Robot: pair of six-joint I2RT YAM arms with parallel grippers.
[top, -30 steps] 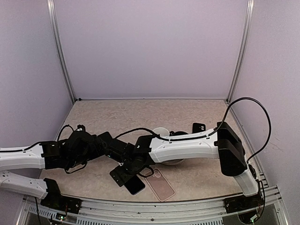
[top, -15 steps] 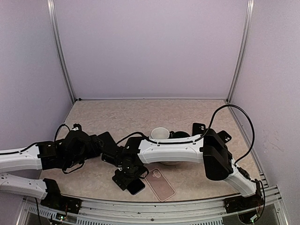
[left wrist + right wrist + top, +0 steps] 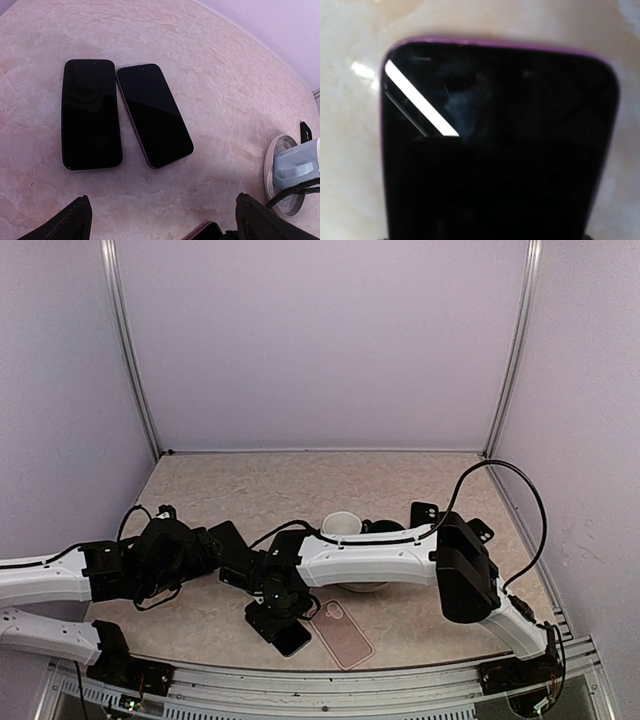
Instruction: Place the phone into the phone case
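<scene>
Right jaws are closed on the sides of the black, purple-edged phone [image 3: 500,150].

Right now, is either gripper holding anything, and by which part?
The left gripper is open and holds nothing. The right gripper holds the purple-edged phone by its sides, near one end.

Soft, even, lilac-tinted overhead light, only faint shadows on the bench [image 3: 420,480], left wrist view sharp but bowed at its edges, right wrist view close and blurred, white glare streak across the phone [image 3: 500,150].
</scene>
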